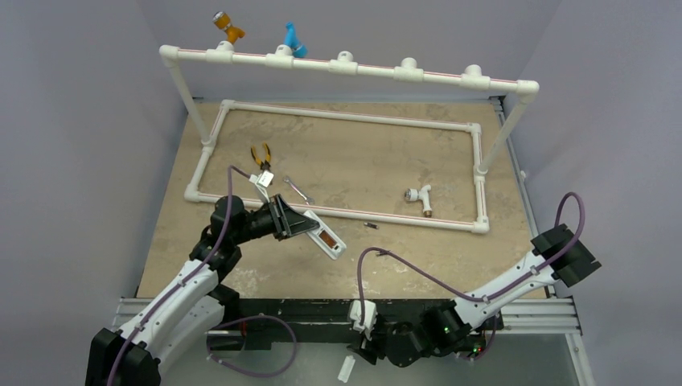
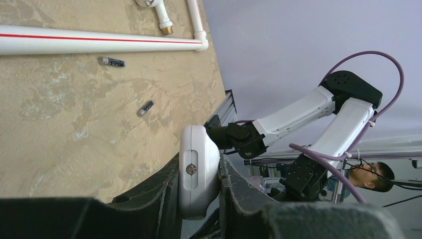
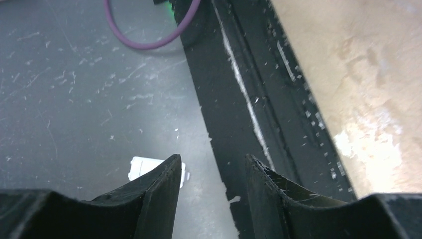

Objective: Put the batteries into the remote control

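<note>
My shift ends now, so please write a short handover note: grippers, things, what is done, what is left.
Left gripper: shut on the remote control.
Right gripper: open, empty, past the near edge of the table, above a small white cover piece.
The batteries: both loose on the table, near the white pipe.
Done: remote gripped. Left: load both batteries.
</note>
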